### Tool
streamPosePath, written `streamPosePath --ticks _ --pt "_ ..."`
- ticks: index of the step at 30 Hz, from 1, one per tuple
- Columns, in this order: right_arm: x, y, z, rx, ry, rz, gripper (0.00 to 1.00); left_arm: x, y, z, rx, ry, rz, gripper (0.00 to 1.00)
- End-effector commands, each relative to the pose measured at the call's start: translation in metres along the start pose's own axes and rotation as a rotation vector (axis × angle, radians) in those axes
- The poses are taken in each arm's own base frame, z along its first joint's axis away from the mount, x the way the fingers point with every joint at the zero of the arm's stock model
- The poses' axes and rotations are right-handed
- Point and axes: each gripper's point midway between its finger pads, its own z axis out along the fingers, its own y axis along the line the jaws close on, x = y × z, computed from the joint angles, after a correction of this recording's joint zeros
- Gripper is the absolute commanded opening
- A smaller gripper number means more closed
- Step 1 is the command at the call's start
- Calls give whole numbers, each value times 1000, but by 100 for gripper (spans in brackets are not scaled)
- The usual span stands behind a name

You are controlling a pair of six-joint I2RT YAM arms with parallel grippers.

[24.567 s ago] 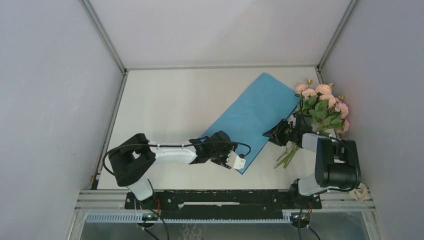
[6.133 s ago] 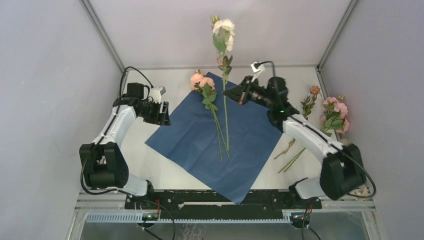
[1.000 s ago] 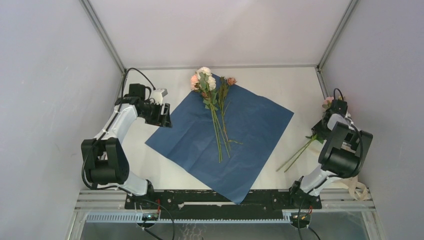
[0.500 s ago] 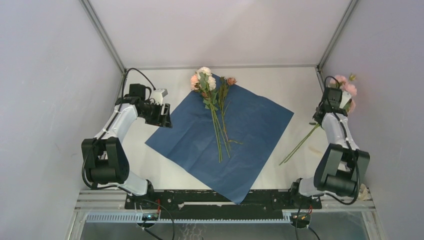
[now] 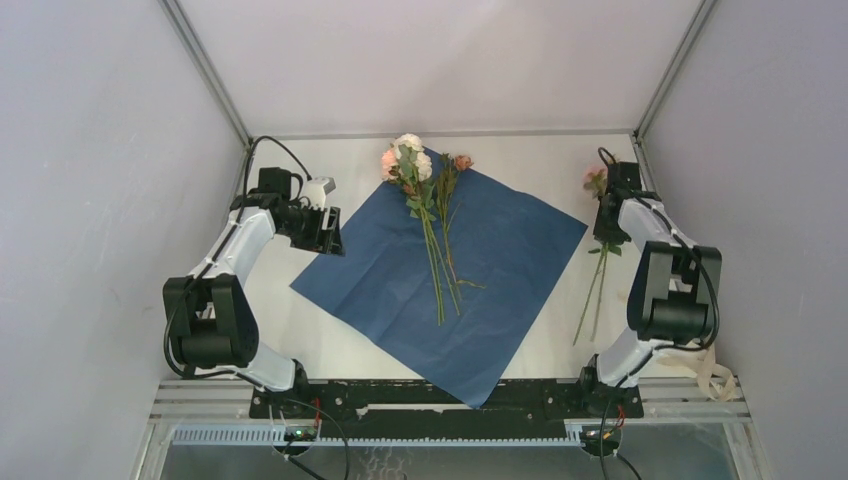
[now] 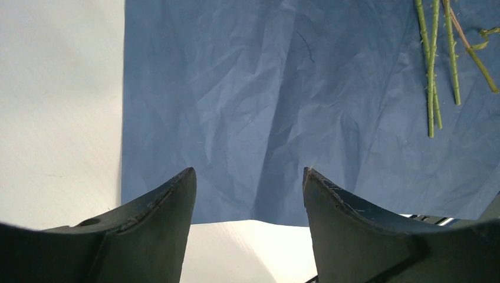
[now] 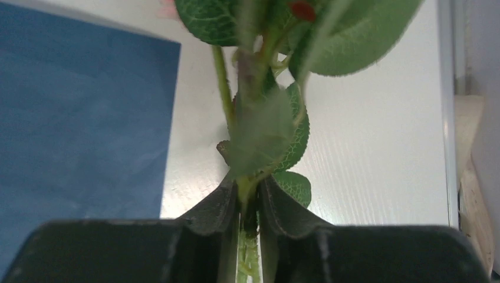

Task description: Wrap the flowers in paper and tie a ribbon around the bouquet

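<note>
The flowers (image 5: 416,186) lie along the paper (image 5: 500,250), blooms far.

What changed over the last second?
The right gripper closed on the remaining flowers, lifted them and swung them left toward the paper. The left gripper, open at the paper's left edge, and the flowers on the paper stayed put.

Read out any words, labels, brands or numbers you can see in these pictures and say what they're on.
None readable. The paper, the flowers, the table, the left arm and the right arm show no legible words, numbers or signs in any view.
</note>
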Motion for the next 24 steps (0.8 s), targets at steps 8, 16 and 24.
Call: streamPosePath --ticks 8,16,24 --pt "3 -6 18 41 83 -75 34 3 -7 0 37 -8 15 72" --pt "8 -8 8 50 96 22 50 4 -8 1 41 -7 17 72" --pt "37 -14 -22 13 125 187 39 3 -9 2 53 -8 20 72"
